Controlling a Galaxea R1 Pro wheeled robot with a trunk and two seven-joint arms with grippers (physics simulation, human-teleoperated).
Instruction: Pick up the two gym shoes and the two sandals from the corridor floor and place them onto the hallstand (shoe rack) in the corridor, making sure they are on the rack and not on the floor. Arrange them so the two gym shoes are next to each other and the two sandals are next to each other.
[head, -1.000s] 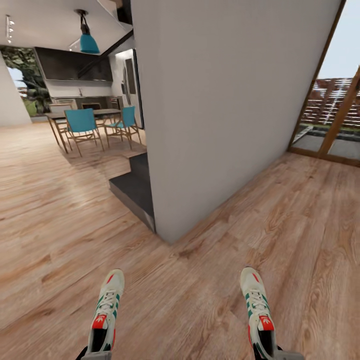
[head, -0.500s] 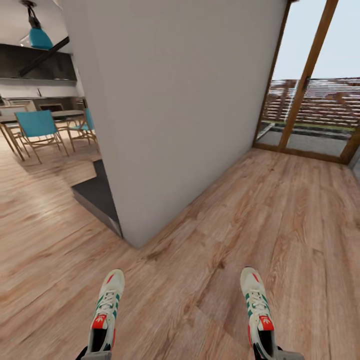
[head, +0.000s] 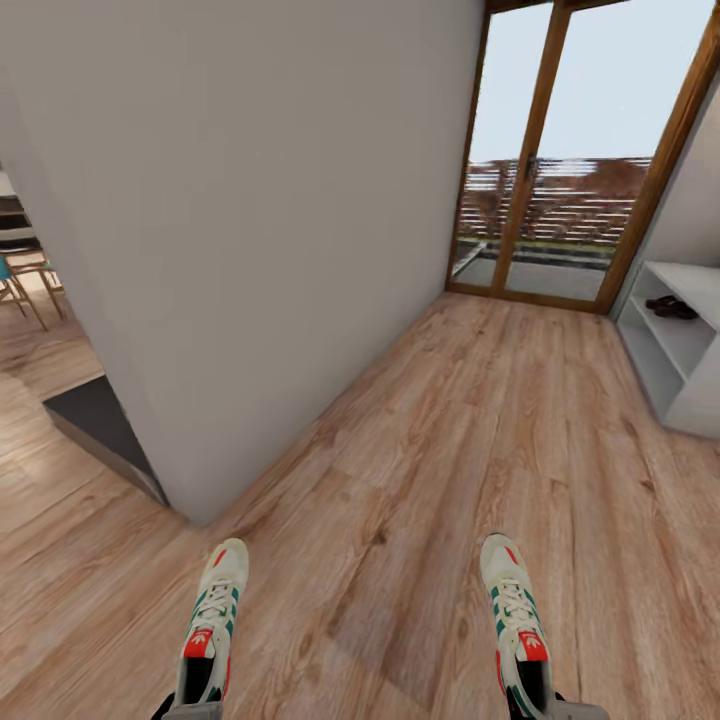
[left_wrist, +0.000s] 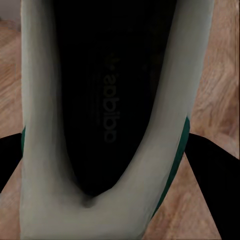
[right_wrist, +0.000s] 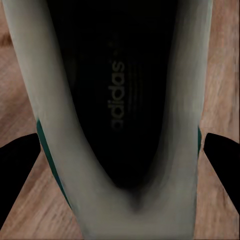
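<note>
Head view: each gripper carries one gym shoe, left shoe (head: 210, 625) and right shoe (head: 515, 620), toes forward, held at the heel, probably for hauling to the shoe rack (head: 690, 385) far right, where dark sandals (head: 672, 307) already sit. Grippers are mostly cut off. Left wrist: fingers (left_wrist: 212, 185) clamp the heel. Right wrist: same, fingers (right_wrist: 225, 160) flank the heel.

Setting: home corridor. Wood-plank corridor floor (head: 470, 420) runs to a timber-framed glass door (head: 560, 150) at upper right. Pale hallstand (head: 690, 345) at right edge, dark footwear (head: 672, 306) on its shelf. Dining chair (head: 20, 285) at left edge.
</note>
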